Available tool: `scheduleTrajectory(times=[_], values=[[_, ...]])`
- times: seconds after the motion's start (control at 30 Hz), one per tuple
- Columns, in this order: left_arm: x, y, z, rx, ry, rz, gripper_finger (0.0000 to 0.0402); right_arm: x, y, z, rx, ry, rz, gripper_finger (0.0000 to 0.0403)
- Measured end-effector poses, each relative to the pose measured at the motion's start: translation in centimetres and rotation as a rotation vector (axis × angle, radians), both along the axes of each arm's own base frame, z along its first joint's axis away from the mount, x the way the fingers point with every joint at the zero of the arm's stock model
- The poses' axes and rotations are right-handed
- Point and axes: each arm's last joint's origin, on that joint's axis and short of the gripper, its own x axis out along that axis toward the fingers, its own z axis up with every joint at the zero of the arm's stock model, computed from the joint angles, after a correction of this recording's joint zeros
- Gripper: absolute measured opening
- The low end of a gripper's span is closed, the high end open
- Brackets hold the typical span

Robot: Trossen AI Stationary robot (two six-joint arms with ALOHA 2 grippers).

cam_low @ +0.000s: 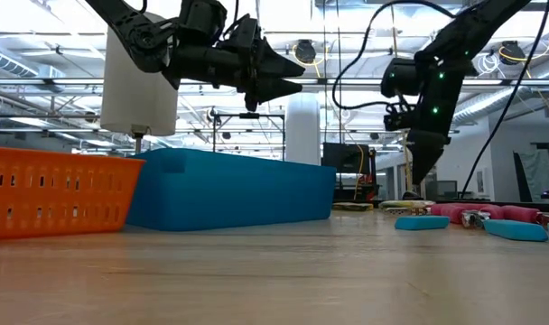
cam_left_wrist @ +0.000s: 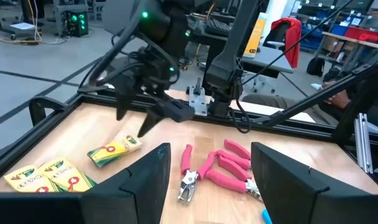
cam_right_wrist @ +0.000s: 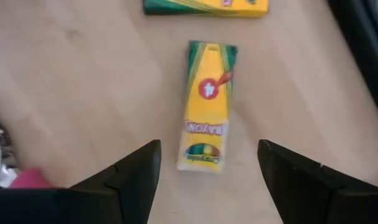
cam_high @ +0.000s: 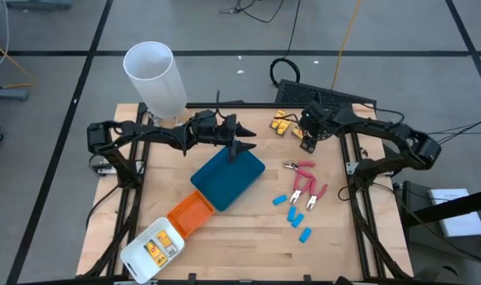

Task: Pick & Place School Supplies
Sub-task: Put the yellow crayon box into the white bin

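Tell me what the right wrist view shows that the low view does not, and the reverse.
Only the right wrist view shows the yellow crayon box lying flat between the open fingers of the right gripper, with a second box's edge beyond. Only the low view shows the orange tray, the teal tray, the light-blue pieces and the left gripper. Both show the wooden table and the right gripper.

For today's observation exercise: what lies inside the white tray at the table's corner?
In the high view, the white tray holds small yellow crayon boxes, apparently two or three packed together. Whether anything lies beneath them cannot be seen.
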Motion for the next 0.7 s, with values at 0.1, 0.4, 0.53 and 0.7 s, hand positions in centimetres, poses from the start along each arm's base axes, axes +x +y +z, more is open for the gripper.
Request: scheduleTrajectory(times=[0.1,0.4,0.53,0.7], values=[[0.0,0.0,0.0,0.0,0.0,0.0,0.0227,-0.1,0.0,-1.4,0.005,0.009,0.0,0.0258],[0.1,-0.4,-0.1,-0.009,0.007,-0.009,0.0228,-0.3,-0.9,-4.3,0.02,0.007,-0.006,0.0258],[0.2,-0.7,-0.1,-0.006,0.013,-0.02,0.0228,-0.4,-1.5,-5.1,0.061,0.003,-0.018,0.0258],[0.2,-0.9,-0.2,-0.006,0.017,-0.025,0.0228,-0.5,-1.8,-5.6,0.116,-0.022,-0.017,0.0256]])
